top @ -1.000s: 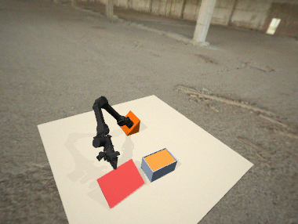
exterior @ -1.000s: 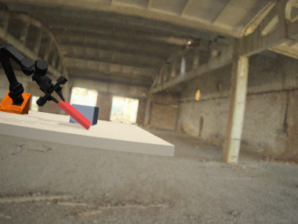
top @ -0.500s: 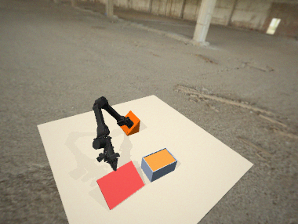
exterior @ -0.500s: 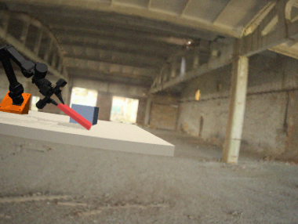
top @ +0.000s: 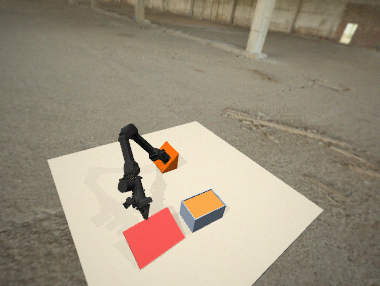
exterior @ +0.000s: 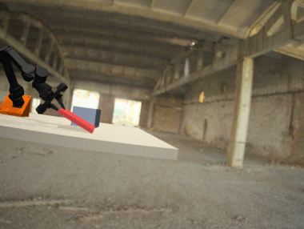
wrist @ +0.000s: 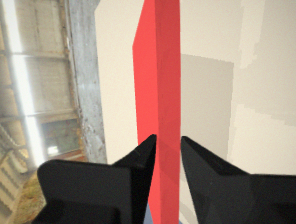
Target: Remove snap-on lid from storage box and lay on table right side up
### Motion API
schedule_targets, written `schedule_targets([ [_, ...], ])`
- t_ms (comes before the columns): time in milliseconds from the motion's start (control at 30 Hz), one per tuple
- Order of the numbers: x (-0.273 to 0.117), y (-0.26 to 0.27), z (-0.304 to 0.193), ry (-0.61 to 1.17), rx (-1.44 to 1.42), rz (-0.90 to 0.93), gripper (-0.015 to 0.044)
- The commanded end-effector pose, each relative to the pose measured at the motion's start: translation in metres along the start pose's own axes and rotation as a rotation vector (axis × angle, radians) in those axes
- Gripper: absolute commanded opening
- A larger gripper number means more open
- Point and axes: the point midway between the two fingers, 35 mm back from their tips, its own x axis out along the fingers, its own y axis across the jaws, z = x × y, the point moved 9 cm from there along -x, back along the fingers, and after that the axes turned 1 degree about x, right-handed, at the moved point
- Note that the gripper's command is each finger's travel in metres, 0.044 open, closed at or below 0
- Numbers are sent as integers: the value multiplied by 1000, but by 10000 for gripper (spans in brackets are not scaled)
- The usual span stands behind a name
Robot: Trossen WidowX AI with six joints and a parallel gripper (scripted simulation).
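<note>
The red lid point(top: 154, 239) point(exterior: 77, 121) point(wrist: 168, 75) is off the box and tilted, its far edge lower than the held edge. My gripper point(top: 147, 218) point(exterior: 61, 109) point(wrist: 168, 140) is shut on one edge of the lid, a finger on either side. The held edge is above the table. Whether the low edge touches the table is hard to tell. The face seen from above is plain and smooth; the underside is hidden. The blue-grey storage box point(top: 210, 216) point(exterior: 86, 115) stands upright and open beside the lid, with an orange surface showing inside its rim.
The pale table top point(top: 270, 212) point(exterior: 136, 140) carries everything. The orange arm base point(top: 170, 161) point(exterior: 23, 106) stands at the back, behind the box and lid in the top view. The box is close to the lid's right side there. The lid casts a shadow on the table.
</note>
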Motion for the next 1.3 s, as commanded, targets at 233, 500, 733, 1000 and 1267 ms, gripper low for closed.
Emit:
schedule_targets([
  [233,11,-13,-3,12,2,-26,0],
  [500,5,-4,2,12,3,-26,157],
  [733,4,-4,2,12,3,-26,301],
  [1000,-9,-13,2,13,2,-27,440],
  [1267,-21,-23,3,13,1,-27,440],
])
